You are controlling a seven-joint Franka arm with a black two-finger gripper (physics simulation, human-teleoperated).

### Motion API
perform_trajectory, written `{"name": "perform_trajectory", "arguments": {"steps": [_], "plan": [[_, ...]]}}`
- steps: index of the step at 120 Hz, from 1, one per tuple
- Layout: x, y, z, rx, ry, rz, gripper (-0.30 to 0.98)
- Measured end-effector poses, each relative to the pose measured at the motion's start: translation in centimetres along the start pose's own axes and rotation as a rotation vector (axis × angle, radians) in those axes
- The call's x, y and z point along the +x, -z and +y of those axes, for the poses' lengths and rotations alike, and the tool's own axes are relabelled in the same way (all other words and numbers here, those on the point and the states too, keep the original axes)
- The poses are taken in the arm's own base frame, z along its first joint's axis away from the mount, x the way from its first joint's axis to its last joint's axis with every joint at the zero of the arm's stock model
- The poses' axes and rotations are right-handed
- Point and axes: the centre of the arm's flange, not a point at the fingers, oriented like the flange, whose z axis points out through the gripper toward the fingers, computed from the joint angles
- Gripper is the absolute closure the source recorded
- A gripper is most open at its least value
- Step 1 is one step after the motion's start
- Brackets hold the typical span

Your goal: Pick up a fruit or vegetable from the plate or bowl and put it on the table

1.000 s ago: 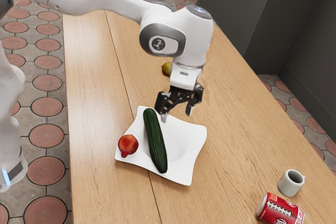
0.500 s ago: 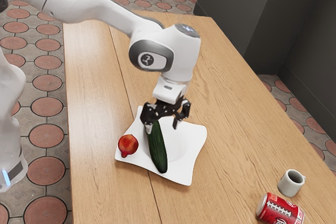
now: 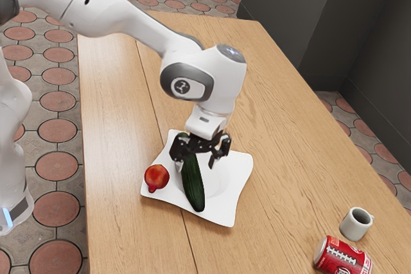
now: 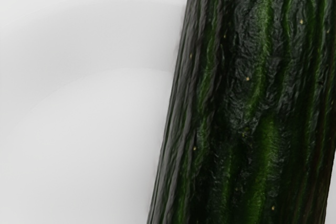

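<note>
Jaws apart, the gripper has lowered over the cucumber.

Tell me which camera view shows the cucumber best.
The exterior view: it shows both ends of the cucumber on the plate, though the gripper covers a stretch between. The wrist view gives a close-up of its ridged, dark green skin.
</note>
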Motion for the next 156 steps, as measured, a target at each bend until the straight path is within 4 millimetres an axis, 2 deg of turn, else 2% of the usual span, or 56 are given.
{"name": "perform_trajectory", "arguments": {"steps": [46,76,96,102,110,115,120,126,132,137,141,144,151,156], "plan": [[0.1,-1.0,-0.5,0.001,-0.020,-0.003,0.00],[0.2,-1.1,-0.5,0.005,-0.025,-0.003,0.46],[0.7,-0.5,-0.5,0.013,-0.033,-0.002,0.53],[1.5,1.2,-0.9,0.038,-0.043,0.007,0.53],[3.9,8.1,-1.8,0.135,-0.077,0.042,0.54],[5.5,10.6,-1.5,0.160,-0.106,0.045,0.54],[7.7,11.9,-1.4,0.168,-0.139,0.043,0.54],[12.8,12.2,-1.9,0.156,-0.213,0.041,0.55],[16.9,12.3,-0.7,0.142,-0.282,0.040,0.55],[19.3,12.2,0.1,0.130,-0.322,0.037,0.55],[19.9,12.2,-0.1,0.122,-0.327,0.034,0.55],[19.7,12.4,-1.3,0.119,-0.313,0.037,0.55],[17.5,12.9,-5.3,0.115,-0.250,0.043,0.55],[16.4,12.7,-6.9,0.101,-0.223,0.040,0.55]]}}
